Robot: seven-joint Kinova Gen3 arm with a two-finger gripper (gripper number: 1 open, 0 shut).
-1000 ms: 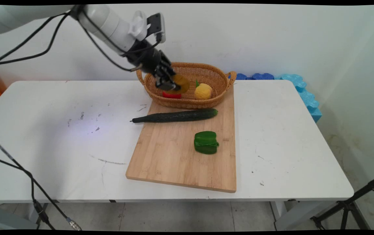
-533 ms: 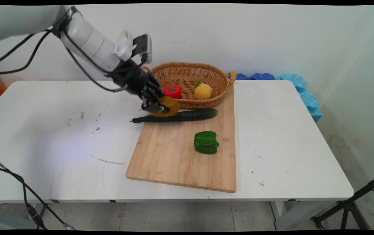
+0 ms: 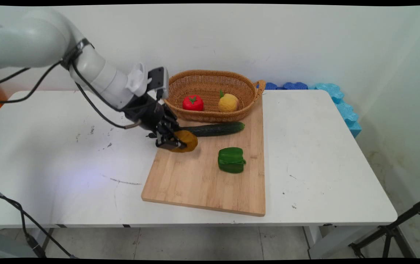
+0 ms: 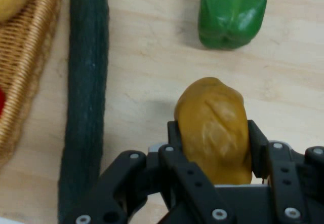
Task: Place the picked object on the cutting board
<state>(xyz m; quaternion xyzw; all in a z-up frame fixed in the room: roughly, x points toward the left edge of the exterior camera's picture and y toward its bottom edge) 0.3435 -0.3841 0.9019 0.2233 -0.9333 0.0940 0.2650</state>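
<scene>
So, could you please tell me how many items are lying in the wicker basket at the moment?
2: a red tomato left of a yellow lemon-like fruit, both inside the wicker basket. Nothing else shows there.

Arm [image 3: 96,79]: white, glossy, fat rounded links; enters from upper left of main view. Dark band round it at a joint. Wrist end carries a white ribbed bracket w/ a small black-and-grey box [image 3: 158,81] mounted on top. Black cables [image 3: 89,102] loop along the links and droop toward lower left of frame. Gripper [image 3: 173,141]: all black, two-finger, bar linkage. In hand view the linkage [image 4: 202,188] rises from bottom edge, matte black bars w/ small silver round screw heads at the pivots.
</scene>
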